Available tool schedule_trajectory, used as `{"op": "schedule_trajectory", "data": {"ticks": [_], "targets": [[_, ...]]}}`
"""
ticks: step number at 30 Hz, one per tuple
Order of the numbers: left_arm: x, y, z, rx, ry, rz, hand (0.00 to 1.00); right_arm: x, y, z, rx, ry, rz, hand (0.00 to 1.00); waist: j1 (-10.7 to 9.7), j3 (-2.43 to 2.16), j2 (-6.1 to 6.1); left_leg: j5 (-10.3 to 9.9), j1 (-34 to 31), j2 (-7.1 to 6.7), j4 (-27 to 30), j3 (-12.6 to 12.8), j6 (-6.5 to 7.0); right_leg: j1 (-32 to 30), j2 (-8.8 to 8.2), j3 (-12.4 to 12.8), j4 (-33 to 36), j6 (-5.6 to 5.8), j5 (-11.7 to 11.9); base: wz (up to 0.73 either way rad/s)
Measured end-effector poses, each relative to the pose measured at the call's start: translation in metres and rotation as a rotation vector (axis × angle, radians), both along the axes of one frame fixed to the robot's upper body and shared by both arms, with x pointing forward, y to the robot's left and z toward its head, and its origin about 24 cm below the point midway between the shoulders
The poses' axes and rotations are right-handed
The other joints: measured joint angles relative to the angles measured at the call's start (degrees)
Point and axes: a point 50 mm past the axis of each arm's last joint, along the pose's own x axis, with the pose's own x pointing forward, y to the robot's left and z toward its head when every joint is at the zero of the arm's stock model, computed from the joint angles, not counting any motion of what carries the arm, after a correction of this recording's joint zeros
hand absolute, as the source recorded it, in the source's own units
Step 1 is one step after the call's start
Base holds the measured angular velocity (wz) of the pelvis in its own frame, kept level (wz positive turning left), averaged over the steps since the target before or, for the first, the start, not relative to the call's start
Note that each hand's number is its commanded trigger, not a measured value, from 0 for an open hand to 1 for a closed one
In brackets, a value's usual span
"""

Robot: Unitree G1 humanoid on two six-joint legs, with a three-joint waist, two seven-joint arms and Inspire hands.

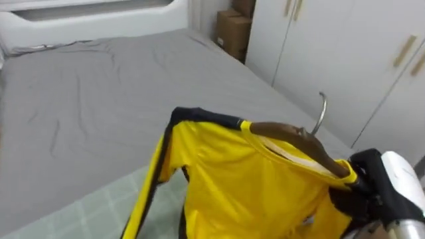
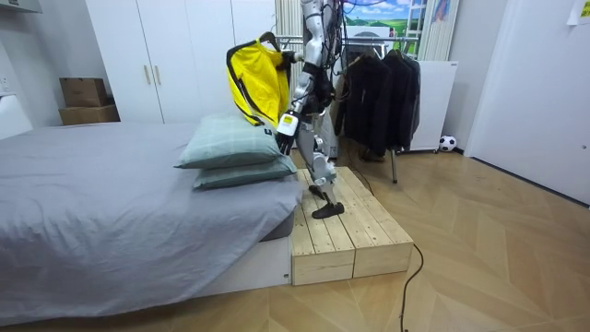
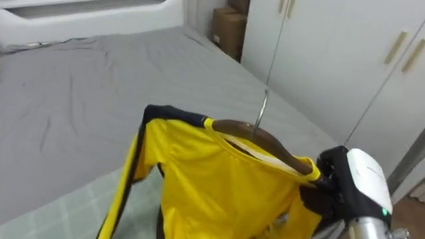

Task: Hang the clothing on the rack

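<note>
The right hand (image 1: 363,188) gripped one end of the wooden hanger (image 1: 292,136). The yellow shirt (image 1: 246,182) hung on it, above the grey bed (image 1: 80,86). The left hand (image 2: 286,127) hung low by the pillows (image 2: 235,152).

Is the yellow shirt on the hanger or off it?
On it: the yellow shirt drapes from the wooden hanger through its collar, the metal hook stands free, and the right hand grips one end.
</note>
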Motion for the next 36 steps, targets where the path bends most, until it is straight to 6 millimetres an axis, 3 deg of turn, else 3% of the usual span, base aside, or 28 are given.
{"op": "schedule_trajectory", "data": {"ticks": [1, 2, 3, 4, 5, 6, 7, 9, 10, 11, 12, 13, 14, 15, 17, 18, 19, 20, 21, 22, 23, 24, 26, 29, 36], "targets": [[-0.002, 0.001, 0.000, 0.001, 0.011, 0.016, 0.00, 0.000, 0.003, -0.001, 0.007, 0.014, 0.020, 1.00, -0.1, 0.26, 0.72, 0.2, -0.5, 1.29, 1.3, -0.4, -0.22, -0.2, 2.48, 1.6, -1.9, -0.68, 0.9, -0.83], [-0.006, 0.004, 0.001, 0.007, 0.024, 0.045, 0.00, 0.002, 0.005, -0.002, 0.021, 0.027, 0.035, 1.00, -0.3, 0.21, 1.05, 0.4, -1.3, 2.12, 2.4, -2.0, -0.35, -0.4, 4.23, 3.3, -3.1, -1.49, 1.6, -0.87], [-0.007, 0.006, 0.001, 0.012, 0.030, 0.059, 0.00, 0.002, 0.006, -0.003, 0.025, 0.035, 0.040, 1.00, -0.6, 0.24, 0.99, 0.5, -1.8, 2.50, 3.4, -2.7, -0.38, -0.5, 4.60, 4.0, -3.4, -1.81, 1.8, -0.76], [-0.010, 0.008, 0.002, 0.022, 0.043, 0.081, 0.00, 0.003, 0.006, -0.006, 0.027, 0.050, 0.043, 1.00, -1.3, 0.34, 0.57, 1.3, -2.9, 3.78, 7.4, -3.4, -0.20, -0.8, 5.64, 5.6, -3.6, -2.09, 1.9, -0.63], [-0.013, 0.009, 0.002, 0.028, 0.064, 0.100, 0.00, 0.004, 0.005, -0.007, 0.026, 0.063, 0.044, 1.00, -2.1, 0.39, 0.51, 2.5, -3.7, 4.89, 11.4, -4.3, 0.68, -0.9, 6.26, 6.2, -4.2, -2.34, 2.0, -0.61], [-0.014, 0.009, 0.002, 0.031, 0.072, 0.104, 0.00, 0.004, 0.004, -0.008, 0.026, 0.066, 0.044, 1.00, -2.3, 0.40, 0.50, 3.1, -4.0, 5.35, 12.9, -4.8, 0.75, -1.0, 6.31, 6.1, -4.3, -2.54, 2.0, -0.74], [-0.016, 0.010, 0.002, 0.038, 0.085, 0.119, 0.00, 0.005, 0.005, -0.007, 0.023, 0.066, 0.048, 1.00, -2.2, 0.41, 0.24, 4.3, -4.8, 5.57, 15.7, -5.9, 1.25, -1.4, 6.52, 6.6, -4.1, -3.20, 1.7, -0.97], [-0.020, 0.010, 0.003, 0.054, 0.110, 0.139, 0.00, 0.008, 0.009, -0.007, 0.019, 0.074, 0.067, 1.00, -2.1, 0.43, -0.21, 7.6, -7.1, 6.05, 21.3, -9.7, 2.18, -1.9, 7.95, 11.0, -4.1, -4.05, 1.9, -1.14], [-0.024, 0.010, 0.003, 0.063, 0.124, 0.146, 0.00, 0.009, 0.009, -0.006, 0.015, 0.077, 0.074, 1.00, -1.7, 0.54, -0.68, 11.4, -9.2, 6.03, 25.2, -12.9, 2.87, -1.8, 8.60, 14.5, -4.7, -4.67, 2.2, -1.30], [-0.028, 0.008, 0.003, 0.064, 0.136, 0.151, 0.00, 0.009, 0.007, -0.005, 0.006, 0.079, 0.073, 1.00, -0.8, 0.68, -1.28, 11.3, -10.9, 4.96, 26.1, -17.7, 3.45, -1.8, 9.59, 17.7, -5.2, -5.05, 2.5, -1.31], [-0.029, 0.007, 0.002, 0.067, 0.138, 0.153, 0.00, 0.009, 0.005, -0.005, 0.001, 0.081, 0.067, 1.00, -0.4, 0.61, -1.12, 9.7, -11.7, 4.05, 25.5, -20.0, 3.57, -1.8, 10.19, 19.0, -5.2, -5.26, 2.7, -1.18], [-0.030, 0.006, 0.002, 0.076, 0.144, 0.159, 0.00, 0.010, 0.004, -0.005, -0.001, 0.085, 0.059, 1.00, -0.2, 0.58, -1.33, 6.4, -13.4, 2.06, 23.2, -24.8, 3.55, -1.8, 11.14, 21.0, -5.3, -5.49, 2.8, -1.08], [-0.031, 0.005, 0.002, 0.085, 0.146, 0.171, 0.00, 0.010, 0.005, -0.005, 0.000, 0.086, 0.063, 1.00, 0.3, 0.57, -1.96, 4.4, -14.9, -0.13, 19.7, -29.2, 3.25, -1.7, 11.83, 23.6, -5.3, -5.61, 2.9, -1.11], [-0.032, 0.003, 0.001, 0.085, 0.146, 0.181, 0.00, 0.010, 0.006, -0.005, 0.000, 0.085, 0.065, 1.00, 0.9, 0.55, -2.08, 3.9, -15.5, -1.25, 17.7, -31.1, 3.02, -1.7, 12.34, 25.1, -5.6, -5.52, 2.7, -1.27], [-0.033, -0.008, -0.002, 0.079, 0.136, 0.231, 0.00, 0.014, 0.009, 0.004, -0.025, 0.046, 0.084, 1.00, 1.6, 0.53, -1.49, 3.6, -17.8, -5.08, 8.5, -39.2, 3.10, -1.7, 15.09, 30.9, -7.7, -5.52, 4.7, -1.29], [-0.033, -0.010, -0.002, 0.077, 0.133, 0.243, 0.00, 0.016, 0.010, 0.007, -0.030, 0.036, 0.091, 1.00, 1.6, 0.47, -1.41, 3.7, -18.1, -6.10, 5.9, -41.2, 3.35, -2.0, 15.77, 32.6, -7.8, -5.61, 5.3, -1.25], [-0.033, -0.012, -0.003, 0.075, 0.130, 0.260, 0.00, 0.020, 0.013, 0.010, -0.031, 0.019, 0.104, 1.00, 1.6, 0.44, -1.32, 4.0, -18.5, -7.92, 2.0, -44.6, 3.46, -2.6, 16.91, 35.5, -7.9, -5.47, 6.1, -1.30], [-0.034, -0.015, -0.004, 0.071, 0.125, 0.288, 0.00, 0.022, 0.017, 0.011, -0.031, 0.012, 0.118, 1.00, 1.7, 0.34, -1.10, 5.4, -18.7, -9.01, 1.0, -46.3, 4.11, -2.9, 17.86, 38.1, -8.0, -5.19, 7.0, -1.27], [-0.032, -0.016, -0.004, 0.068, 0.120, 0.297, 0.00, 0.022, 0.018, 0.011, -0.029, 0.009, 0.119, 1.00, 1.6, 0.22, -0.95, 5.9, -18.5, -9.26, 0.6, -46.4, 4.65, -3.1, 18.41, 39.1, -8.2, -5.05, 7.4, -1.08], [-0.027, -0.017, -0.005, 0.056, 0.100, 0.321, 0.00, 0.023, 0.020, 0.011, -0.025, 0.003, 0.116, 1.00, 1.3, 0.25, -0.89, 6.8, -18.0, -9.17, -0.3, -45.1, 5.05, -3.8, 19.03, 40.7, -8.9, -4.65, 8.5, -0.84], [-0.020, -0.020, -0.007, 0.044, 0.086, 0.320, 0.00, 0.024, 0.020, 0.012, -0.026, -0.002, 0.116, 1.00, 1.1, 0.23, -0.54, 7.0, -17.9, -8.65, -0.8, -42.9, 5.23, -3.8, 19.24, 41.3, -10.2, -4.33, 9.8, -0.76], [-0.017, -0.022, -0.007, 0.039, 0.082, 0.314, 0.00, 0.025, 0.020, 0.013, -0.028, -0.006, 0.117, 1.00, 1.1, 0.20, -0.43, 7.1, -18.0, -8.59, -0.9, -42.2, 5.27, -3.8, 19.23, 41.4, -10.6, -4.30, 10.2, -0.54], [-0.005, -0.025, -0.009, 0.036, 0.074, 0.288, 0.00, 0.026, 0.020, 0.015, -0.033, -0.017, 0.113, 1.00, -0.9, 0.12, -0.20, 7.2, -17.9, -8.92, -1.2, -41.3, 5.60, -3.5, 19.29, 42.4, -12.0, -3.45, 11.2, -0.22], [-0.004, -0.031, -0.013, 0.006, 0.104, 0.270, 0.00, 0.026, 0.020, 0.027, -0.034, -0.068, 0.115, 1.00, -1.4, -0.19, 0.25, 7.4, -17.3, -8.71, -2.4, -39.7, 5.77, -3.0, 19.83, 44.6, -14.2, -3.18, 12.6, -0.36], [-0.009, -0.033, -0.014, -0.028, 0.116, 0.270, 0.00, 0.019, 0.015, 0.032, -0.030, -0.083, 0.079, 1.00, -1.9, -0.16, 0.61, 7.4, -16.9, -8.41, -3.3, -37.6, 5.85, -2.9, 20.47, 47.1, -15.5, -2.39, 13.2, -0.15]]}}
